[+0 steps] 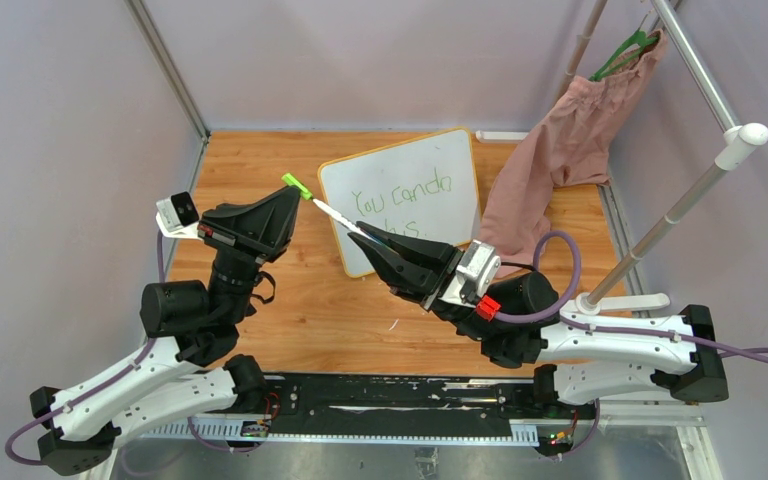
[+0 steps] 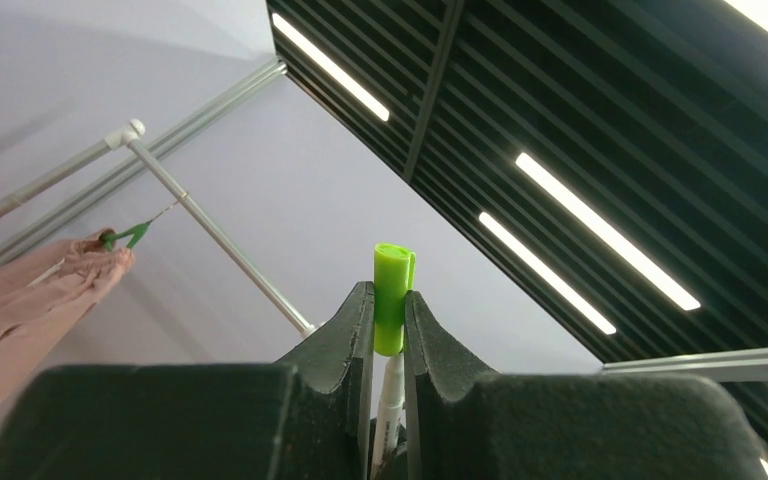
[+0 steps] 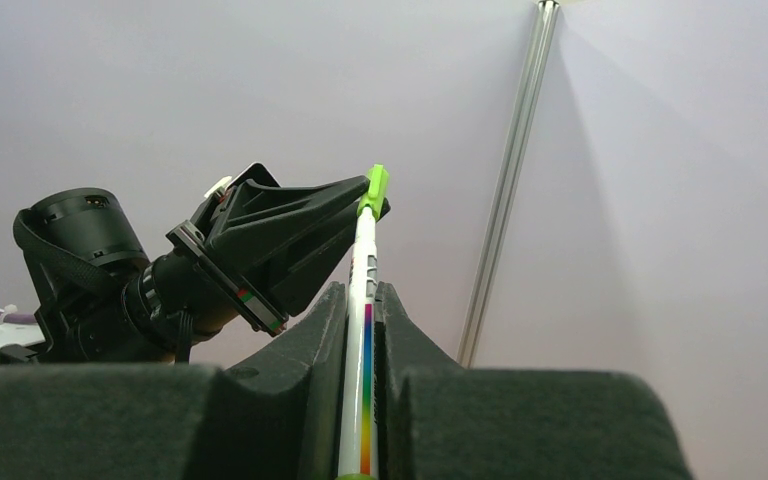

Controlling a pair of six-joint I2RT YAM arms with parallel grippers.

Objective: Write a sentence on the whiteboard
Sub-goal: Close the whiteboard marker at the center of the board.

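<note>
The whiteboard (image 1: 400, 180) lies tilted on the wooden table, far centre. The sentence (image 1: 403, 192) reads "You can do" in green; the line below it is partly hidden by my right gripper. My right gripper (image 1: 375, 238) is shut on a white marker (image 1: 340, 222) with a rainbow stripe (image 3: 363, 340), held above the board's near left corner. My left gripper (image 1: 290, 197) is shut on the marker's green cap (image 1: 297, 186), which sits at the marker's far end. The cap shows between my left fingers (image 2: 393, 298) and at the marker's tip in the right wrist view (image 3: 374, 184).
A pink garment (image 1: 560, 150) hangs from a green hanger (image 1: 625, 50) on a metal rack (image 1: 690, 190) at the right; its hem drapes by the board's right edge. The rack's white foot (image 1: 625, 300) stands near my right arm. Walls enclose the table.
</note>
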